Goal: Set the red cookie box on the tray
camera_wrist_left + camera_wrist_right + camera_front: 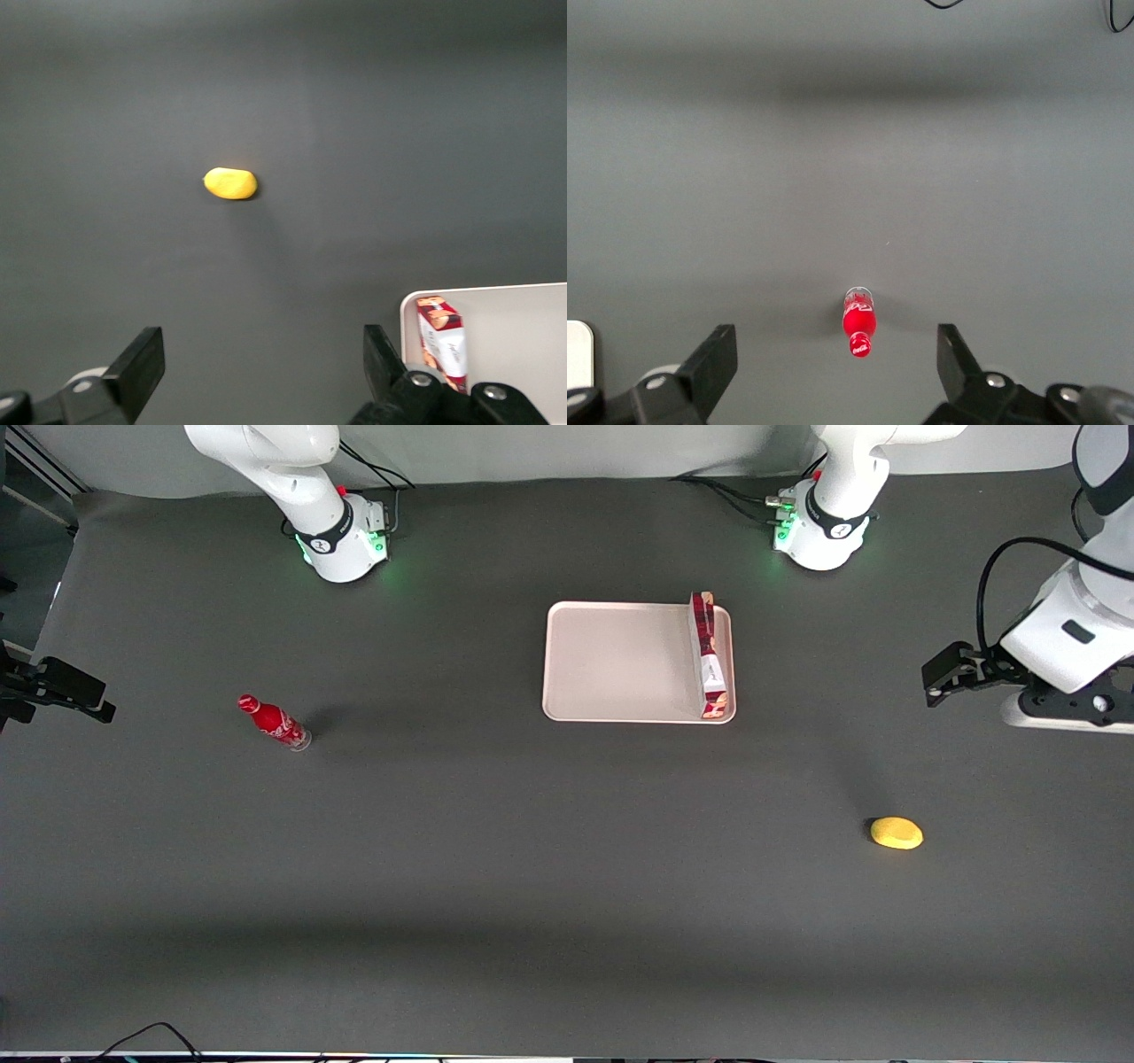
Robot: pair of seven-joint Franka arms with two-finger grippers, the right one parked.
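Hovering above the dark table toward my own end of it, my claw point(261, 372) hangs wide open with nothing between its two black fingers point(142, 359); bare mat shows in the gap.

Nearest the front camera lies a small yellow lemon-shaped thing point(897, 833), alone on the mat at my end of the table. From my wrist I see the same yellow lump point(230, 183) well clear of my fingers.

Farther from that camera, and toward the parked arm's end, a small red bottle point(273, 722) lies tipped on its side, well apart from everything else.

Farther still, about mid-table, sits the pinkish-white tray point(620, 660). The red cookie box point(710, 655) is on it, standing on a long narrow edge, just inside the rim at the end of the tray closer to my arm, and running nearly the tray's full width. My wrist camera catches a corner of the tray point(514, 305) with one end of the box point(443, 341) just inside its rim. My claw is well apart from both.
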